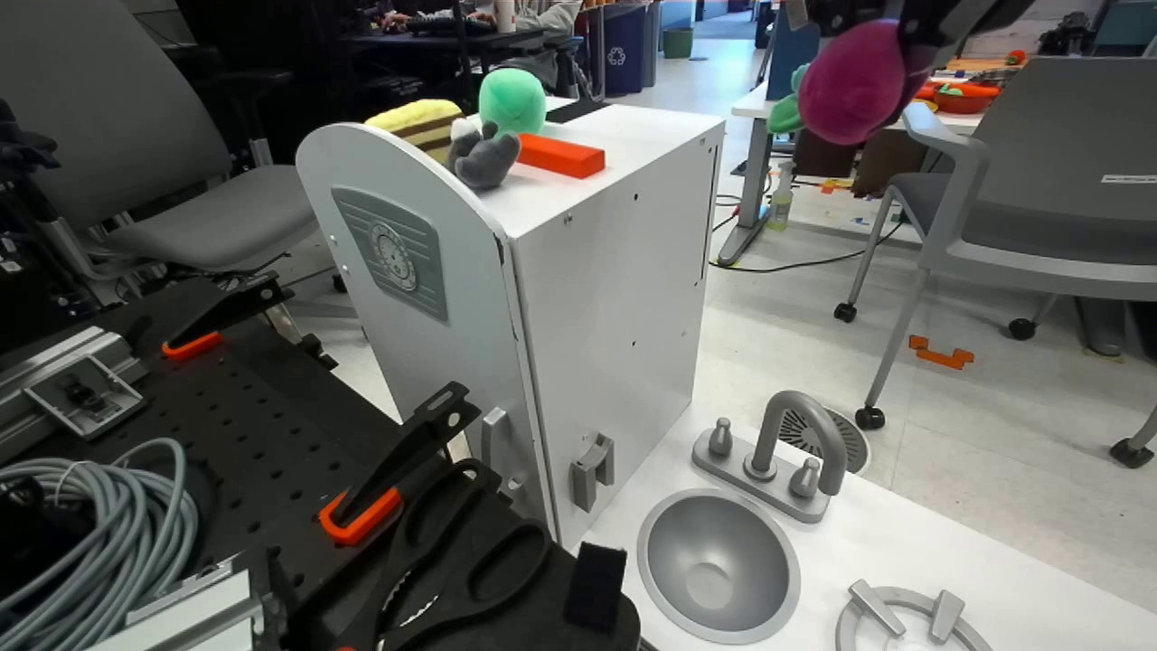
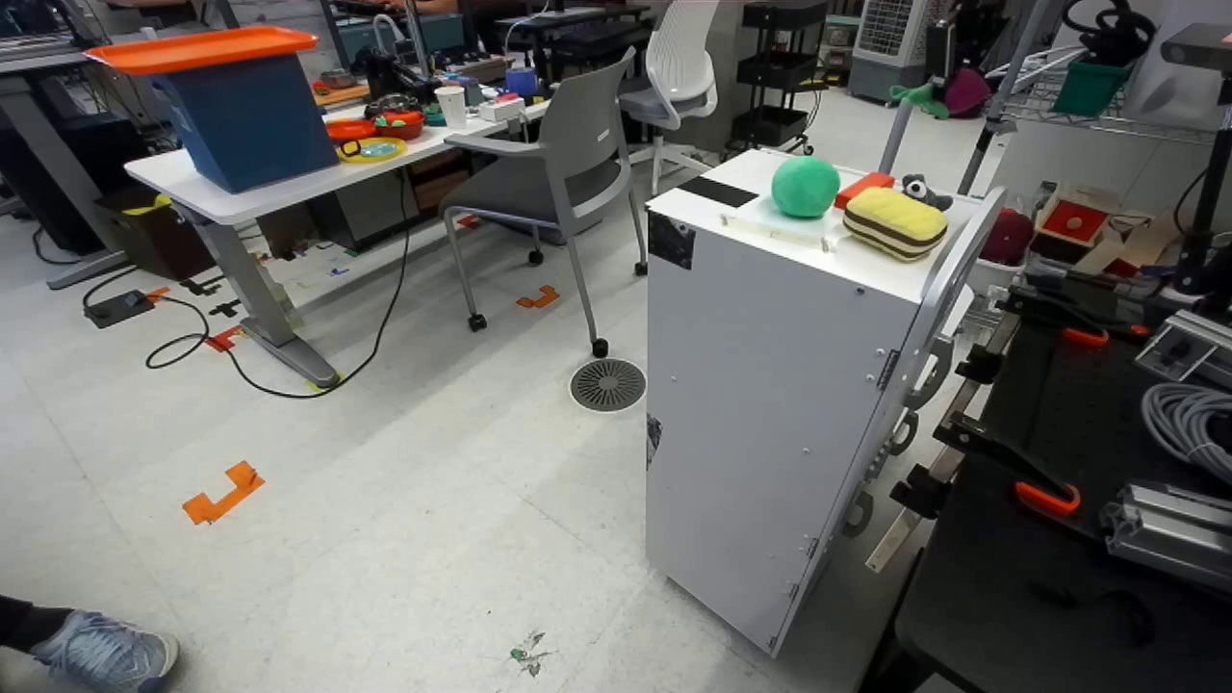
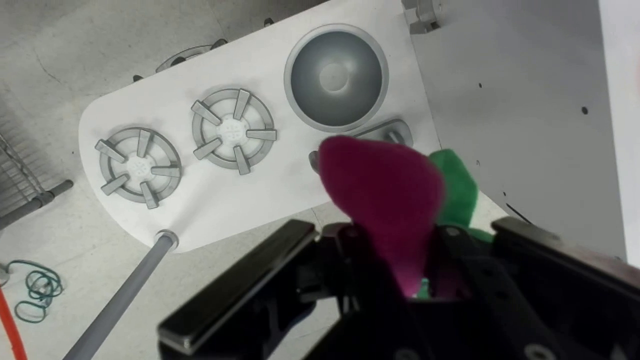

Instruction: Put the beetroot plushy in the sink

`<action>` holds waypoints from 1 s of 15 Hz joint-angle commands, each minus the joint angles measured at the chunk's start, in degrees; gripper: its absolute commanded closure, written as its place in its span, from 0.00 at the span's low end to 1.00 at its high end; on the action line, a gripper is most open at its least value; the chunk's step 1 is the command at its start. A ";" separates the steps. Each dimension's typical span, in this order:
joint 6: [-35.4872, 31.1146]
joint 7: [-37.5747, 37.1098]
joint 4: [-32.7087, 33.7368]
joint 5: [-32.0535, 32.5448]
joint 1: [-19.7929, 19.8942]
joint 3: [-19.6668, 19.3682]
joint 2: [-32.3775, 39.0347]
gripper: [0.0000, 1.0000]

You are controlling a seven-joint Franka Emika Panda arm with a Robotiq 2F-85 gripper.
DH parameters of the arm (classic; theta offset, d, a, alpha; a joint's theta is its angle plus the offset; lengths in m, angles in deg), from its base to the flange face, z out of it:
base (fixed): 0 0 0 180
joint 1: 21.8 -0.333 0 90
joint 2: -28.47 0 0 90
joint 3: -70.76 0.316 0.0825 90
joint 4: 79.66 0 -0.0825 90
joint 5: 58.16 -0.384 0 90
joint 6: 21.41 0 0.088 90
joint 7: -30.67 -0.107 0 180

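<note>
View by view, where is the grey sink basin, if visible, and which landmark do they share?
In an exterior view: sink basin near the bottom, right of centre.
In an exterior view: not visible; the white cabinet stands right of centre.
In the wrist view: sink basin near the top, slightly right of centre.
Shared landmark: white cabinet, in all three.

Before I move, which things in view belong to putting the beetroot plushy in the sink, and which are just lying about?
Part of the job:
the beetroot plushy, held aloft
the gripper, closed on it
the sink, where it should go

Just lying about:
green plush ball
yellow striped plushy
grey plushy
orange-red block
coiled grey cable
</note>
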 commanded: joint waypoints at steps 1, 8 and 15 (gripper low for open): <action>1.33 2.21 -0.41 1.13 0.14 0.03 -1.11 0.95; -1.54 -2.22 -0.41 5.86 -1.83 -1.08 -0.59 0.95; -2.29 -10.68 -0.32 18.36 -4.17 -2.73 0.17 0.95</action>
